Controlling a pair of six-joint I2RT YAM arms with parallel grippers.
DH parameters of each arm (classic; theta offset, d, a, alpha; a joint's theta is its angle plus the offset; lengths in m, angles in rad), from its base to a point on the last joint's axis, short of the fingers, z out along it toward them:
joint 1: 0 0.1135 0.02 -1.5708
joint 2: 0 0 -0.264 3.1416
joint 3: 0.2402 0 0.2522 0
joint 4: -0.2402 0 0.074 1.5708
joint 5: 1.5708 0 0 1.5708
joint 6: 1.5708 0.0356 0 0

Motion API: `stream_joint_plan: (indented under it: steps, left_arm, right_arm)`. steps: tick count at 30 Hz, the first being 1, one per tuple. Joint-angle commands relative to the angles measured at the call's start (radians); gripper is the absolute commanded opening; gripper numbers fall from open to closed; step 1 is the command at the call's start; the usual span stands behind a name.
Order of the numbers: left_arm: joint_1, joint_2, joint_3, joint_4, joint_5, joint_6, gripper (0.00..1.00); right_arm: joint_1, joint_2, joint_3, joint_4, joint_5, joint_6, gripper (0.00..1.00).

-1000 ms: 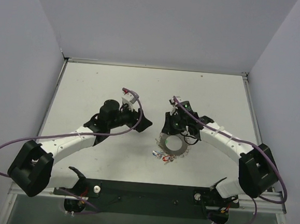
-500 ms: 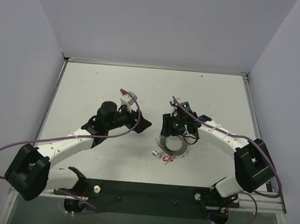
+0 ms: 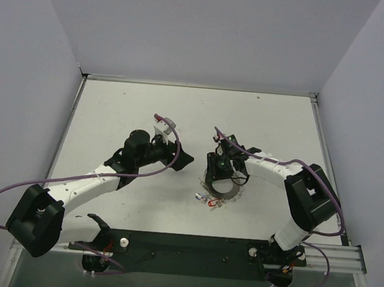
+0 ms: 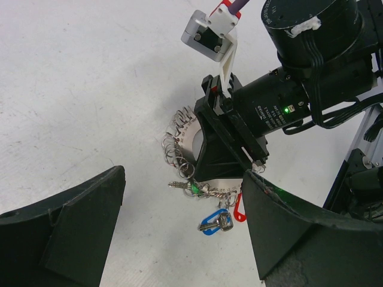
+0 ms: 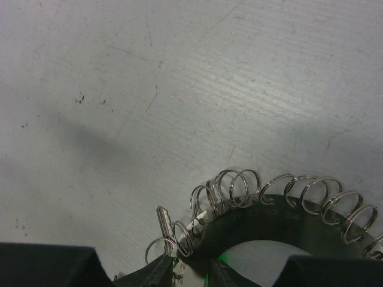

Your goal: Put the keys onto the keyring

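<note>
- Keyring lay flat on the surface, just right of centre in the top view.
- Right end effector was down on its upper-left rim, fingertips clenched close on the coiled edge.
- Left end effector hovered just to the left, released, fingers spread wide.
- Keys, blue and red heads showing, sat bunched at the ring's lower-left edge.

The left arm reaches forward and inward, its wrist level and the left gripper held with fingers spread wide. The right arm bends inward at the elbow. The right gripper points steeply down, its fingers drawn close with a narrow gap; whether they pinch is unclear.
</note>
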State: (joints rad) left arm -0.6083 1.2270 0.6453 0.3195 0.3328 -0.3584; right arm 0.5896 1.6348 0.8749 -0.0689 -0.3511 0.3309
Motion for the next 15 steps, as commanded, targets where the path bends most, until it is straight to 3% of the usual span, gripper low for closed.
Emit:
stream_joint_plan:
  steps: [1, 9, 15]
  left_arm:
    - [-0.004, -0.014, -0.004, 0.049, 0.005, 0.010, 0.88]
    - [-0.004, -0.014, -0.009, 0.053, 0.002, 0.012, 0.88]
    - [-0.004, -0.008, -0.010, 0.055, 0.003, 0.010, 0.88]
  right_arm:
    - [-0.002, 0.016, 0.010, 0.020, -0.034, 0.017, 0.30]
    - [-0.001, 0.014, 0.016, 0.034, -0.028, 0.031, 0.23]
    - [0.004, 0.042, 0.018, 0.047, -0.034, 0.031, 0.22]
